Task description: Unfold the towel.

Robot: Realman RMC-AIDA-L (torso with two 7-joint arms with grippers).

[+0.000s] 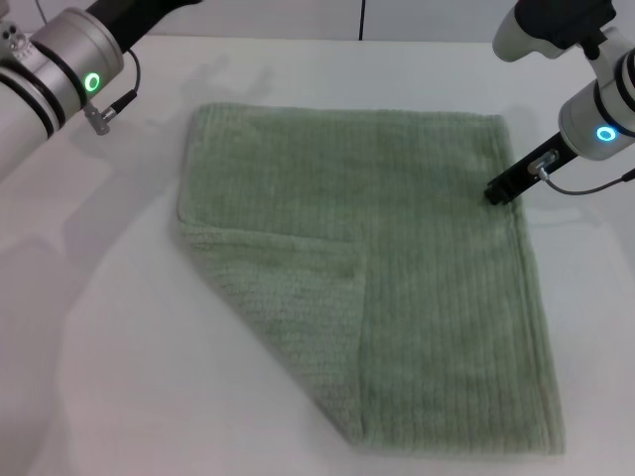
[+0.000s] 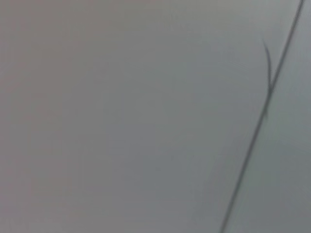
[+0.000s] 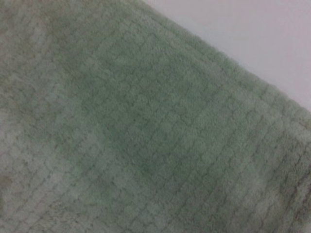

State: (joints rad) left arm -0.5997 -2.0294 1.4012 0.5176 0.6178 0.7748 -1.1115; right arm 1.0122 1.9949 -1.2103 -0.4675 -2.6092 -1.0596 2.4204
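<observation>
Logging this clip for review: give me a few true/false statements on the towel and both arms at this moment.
1. The towel lies completely flat. False: its near-left corner is folded over onto it.
2. The right gripper is at the towel's right edge. True.
3. The left arm is over the towel. False: it sits off to the far left.
4. The towel rests on a white table. True.
</observation>
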